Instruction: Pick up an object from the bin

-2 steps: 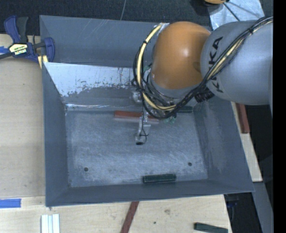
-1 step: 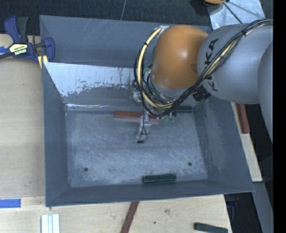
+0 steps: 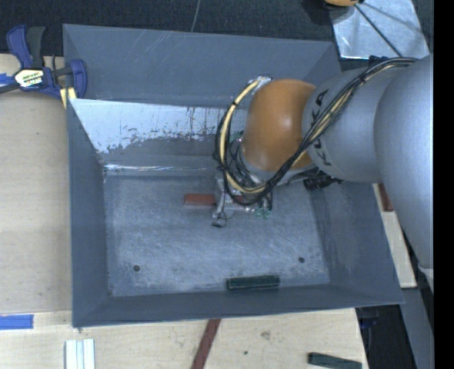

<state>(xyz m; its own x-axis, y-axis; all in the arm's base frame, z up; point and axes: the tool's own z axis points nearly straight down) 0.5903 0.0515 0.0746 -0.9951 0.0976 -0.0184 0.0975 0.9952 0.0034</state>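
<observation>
- Camera view showed us the gripper [image 3: 221, 215] just beside a small reddish-brown flat block [image 3: 198, 200]; whether open, we could not tell.
- We feared it might nudge the block away.

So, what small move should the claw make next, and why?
Probably nudge it toward the view's left and slightly to the far wall: the claw sits just beside the red-brown block, not over it; the dark bar lies farther off by the near wall.
</observation>
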